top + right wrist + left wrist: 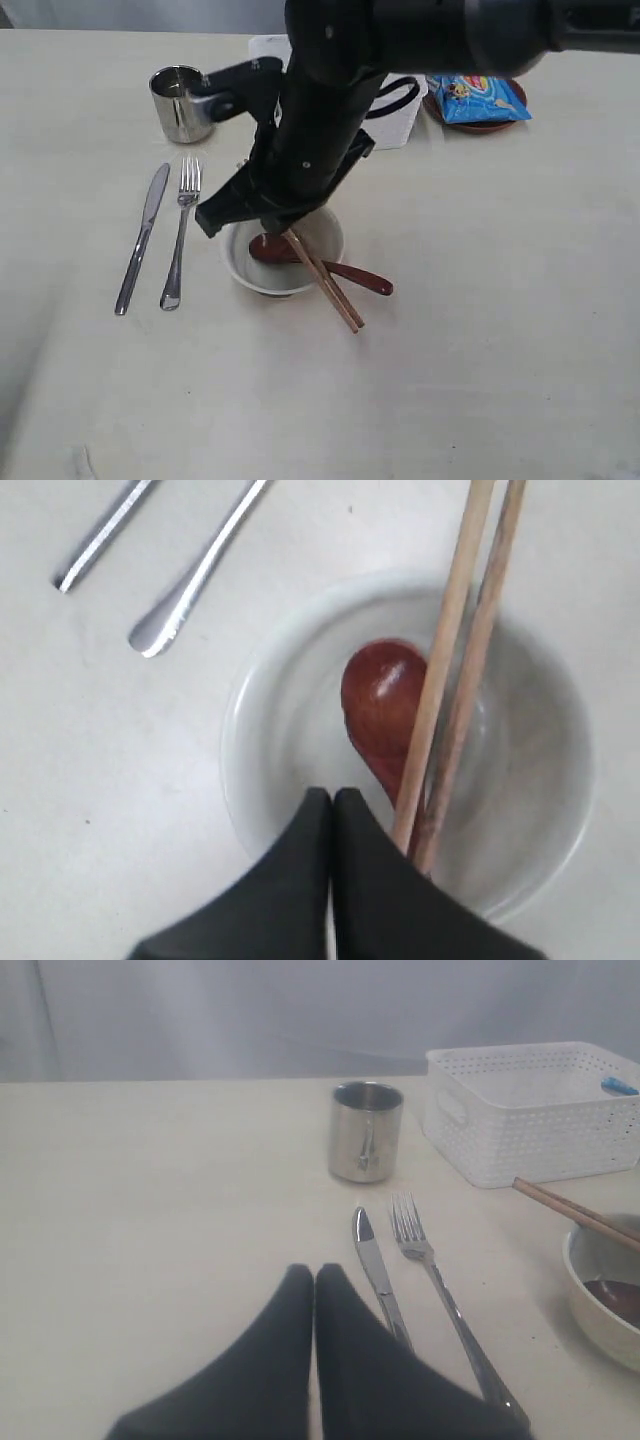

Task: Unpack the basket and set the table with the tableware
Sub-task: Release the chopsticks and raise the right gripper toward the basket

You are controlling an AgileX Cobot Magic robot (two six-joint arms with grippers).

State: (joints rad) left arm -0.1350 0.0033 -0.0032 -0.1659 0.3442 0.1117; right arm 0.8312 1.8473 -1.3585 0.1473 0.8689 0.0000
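Note:
My right gripper (332, 795) is shut and empty above the off-white bowl (260, 730); in the exterior view the right gripper (272, 225) hangs over the bowl (240, 275). The dark red spoon (380, 695) lies in the bowl. Two wooden chopsticks (460, 630) lie across it beside my fingers, not between them. The chopsticks (335, 295) stick out past the bowl's rim. The knife (143, 235) and fork (180, 240) lie side by side left of the bowl, with the steel cup (180, 103) behind them. My left gripper (315, 1272) is shut high above the table. The white basket (530, 1120) stands at the back.
At the back right a blue snack packet (478, 98) lies on the small brown plate (480, 126). My right arm hides most of the basket (400, 125) in the exterior view.

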